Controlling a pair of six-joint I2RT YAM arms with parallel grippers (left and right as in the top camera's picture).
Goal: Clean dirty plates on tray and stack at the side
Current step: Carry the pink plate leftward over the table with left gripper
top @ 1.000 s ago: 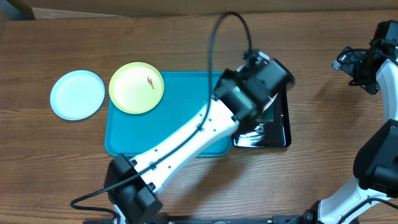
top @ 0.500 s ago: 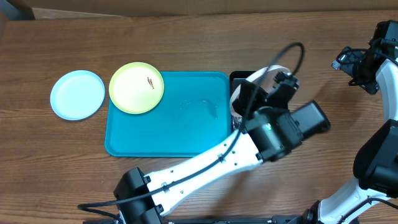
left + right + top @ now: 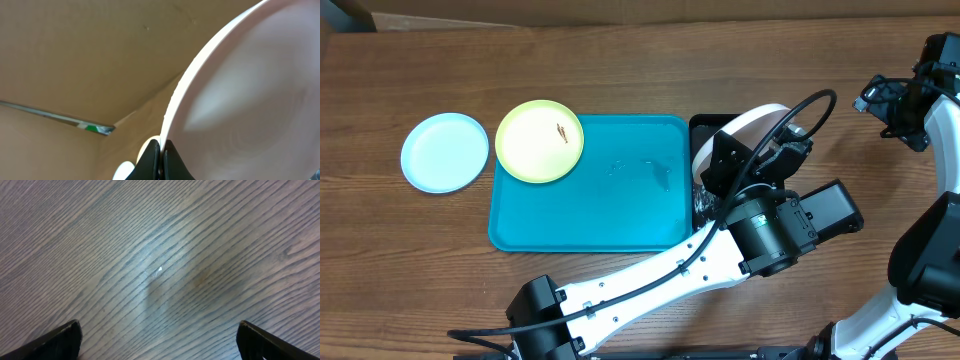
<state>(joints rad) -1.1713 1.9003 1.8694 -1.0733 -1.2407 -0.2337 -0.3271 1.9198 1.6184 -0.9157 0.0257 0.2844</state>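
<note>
My left gripper is shut on the rim of the white plate, with the rim pinched between the two black fingertips. In the overhead view that plate stands tilted on edge over the black tray. The yellow-green plate, with a small brown speck, overlaps the far left corner of the turquoise tray. To the left of the tray, the light blue plate lies on the table. My right gripper is open over bare wood at the far right, holding nothing.
The left arm stretches from the front edge across to the black tray and hides most of it. Wet smears show on the turquoise tray's floor. A cardboard wall runs along the back of the table.
The left arm has swung right, off the turquoise tray, carrying the white plate and turning it up on edge over the black tray. The right arm has stayed still.
</note>
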